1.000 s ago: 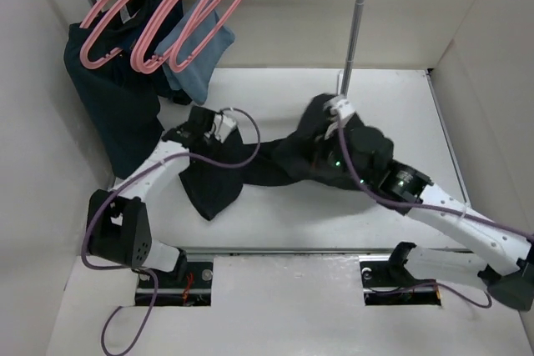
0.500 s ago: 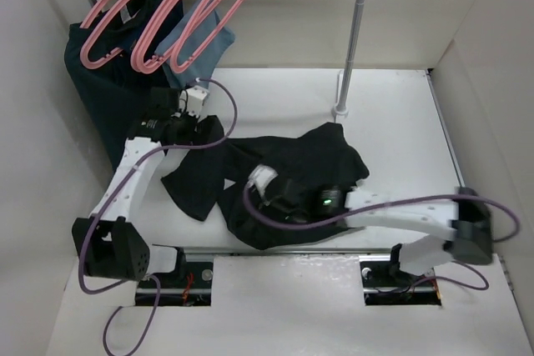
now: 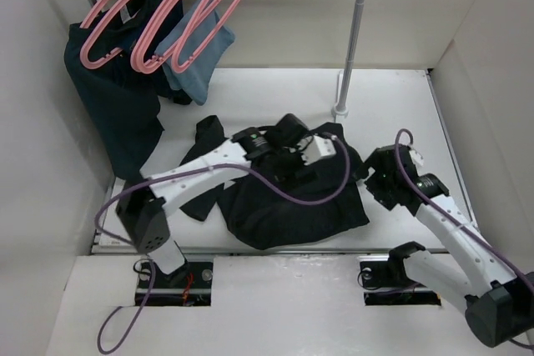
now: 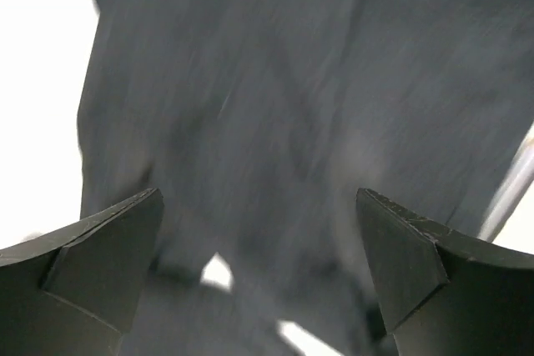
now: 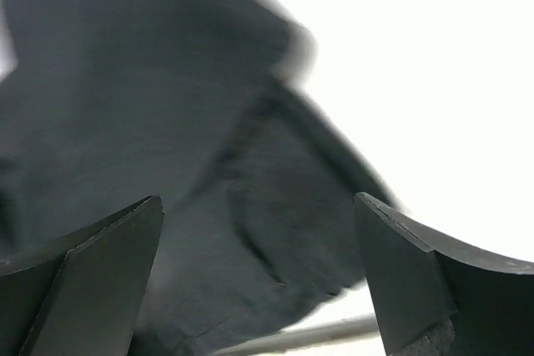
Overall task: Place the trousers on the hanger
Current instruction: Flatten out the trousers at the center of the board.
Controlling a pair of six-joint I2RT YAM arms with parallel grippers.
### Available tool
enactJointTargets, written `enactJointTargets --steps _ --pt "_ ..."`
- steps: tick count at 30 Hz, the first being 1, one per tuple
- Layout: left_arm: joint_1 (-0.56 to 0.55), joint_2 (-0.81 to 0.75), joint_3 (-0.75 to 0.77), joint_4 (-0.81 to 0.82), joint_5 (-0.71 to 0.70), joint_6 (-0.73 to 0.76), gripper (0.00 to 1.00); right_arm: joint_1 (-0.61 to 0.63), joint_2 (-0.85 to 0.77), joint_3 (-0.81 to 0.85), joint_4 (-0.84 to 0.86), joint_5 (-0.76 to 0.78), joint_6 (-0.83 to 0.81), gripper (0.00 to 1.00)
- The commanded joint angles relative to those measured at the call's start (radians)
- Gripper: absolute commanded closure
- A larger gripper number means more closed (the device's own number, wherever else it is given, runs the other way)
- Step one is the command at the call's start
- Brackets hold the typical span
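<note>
The black trousers (image 3: 292, 202) lie bunched in a heap on the white table, in the middle near the front edge. My left gripper (image 3: 299, 162) reaches across from the left and hangs over the heap, open, with dark cloth (image 4: 267, 106) below its empty jaws. At the heap's right edge my right gripper (image 3: 370, 174) is open too, and the trousers' edge (image 5: 167, 122) shows under it against the white table. Several pink hangers (image 3: 204, 18) hang on the rail at the back left, far from both grippers.
A dark navy garment (image 3: 113, 97) and a light blue cloth (image 3: 200, 60) hang under the hangers at the back left. An upright metal pole (image 3: 355, 31) stands at the back centre. White walls (image 3: 488, 81) close in the table on both sides.
Both grippers have opened and let go of the trousers, which dropped into a heap. The left arm swung right over the heap; the right arm moved to its right edge.
</note>
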Motion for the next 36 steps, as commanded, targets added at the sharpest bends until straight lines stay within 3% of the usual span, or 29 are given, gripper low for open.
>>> enactJointTargets --steps 1,3,10,15,18,20,23,26,29,30,31,32,33,36 --pt "-0.067 0.090 0.170 0.088 0.053 -0.053 0.00 -0.107 -0.044 -0.038 -0.117 -0.063 0.169 0.00" --pt "-0.113 0.189 0.230 0.157 0.075 -0.076 0.00 -0.167 -0.057 -0.082 -0.127 -0.083 0.227 0.00" --pt "-0.195 0.334 0.183 0.387 0.038 -0.076 0.00 -0.198 -0.133 -0.094 -0.161 -0.029 0.306 0.00" --pt "-0.195 0.415 0.174 0.464 -0.077 -0.085 0.18 -0.198 -0.133 -0.064 -0.226 0.008 0.280 0.00" --pt "-0.195 0.434 0.162 0.464 -0.115 -0.073 0.40 -0.198 -0.156 -0.076 -0.226 -0.006 0.280 0.00" --pt "-0.195 0.434 0.151 0.464 -0.131 -0.073 0.61 -0.198 -0.177 -0.105 -0.226 -0.024 0.258 0.00" --pt "-0.195 0.434 0.141 0.464 -0.141 -0.073 0.74 -0.198 -0.177 -0.154 -0.214 -0.052 0.244 0.00" --pt "-0.195 0.443 0.131 0.464 -0.141 -0.087 1.00 -0.198 -0.177 -0.185 -0.183 -0.102 0.223 0.00" --pt "-0.195 0.443 0.140 0.436 -0.119 -0.099 1.00 -0.189 -0.168 -0.185 -0.167 -0.121 0.212 0.00" --pt "-0.195 0.443 0.140 0.427 -0.099 -0.099 0.95 -0.178 -0.168 -0.185 -0.167 -0.121 0.212 0.00" --pt "-0.195 0.443 0.152 0.427 -0.079 -0.099 0.81 -0.178 -0.157 -0.185 -0.167 -0.112 0.212 0.00" --pt "-0.195 0.443 0.164 0.418 -0.056 -0.099 0.40 -0.164 -0.157 -0.185 -0.167 -0.100 0.212 0.00" --pt "-0.204 0.443 0.164 0.418 -0.056 -0.090 0.29 -0.155 -0.157 -0.176 -0.167 -0.099 0.212 0.00" --pt "-0.204 0.461 0.186 0.442 -0.042 -0.076 0.24 -0.155 -0.157 -0.176 -0.177 -0.099 0.212 0.00"
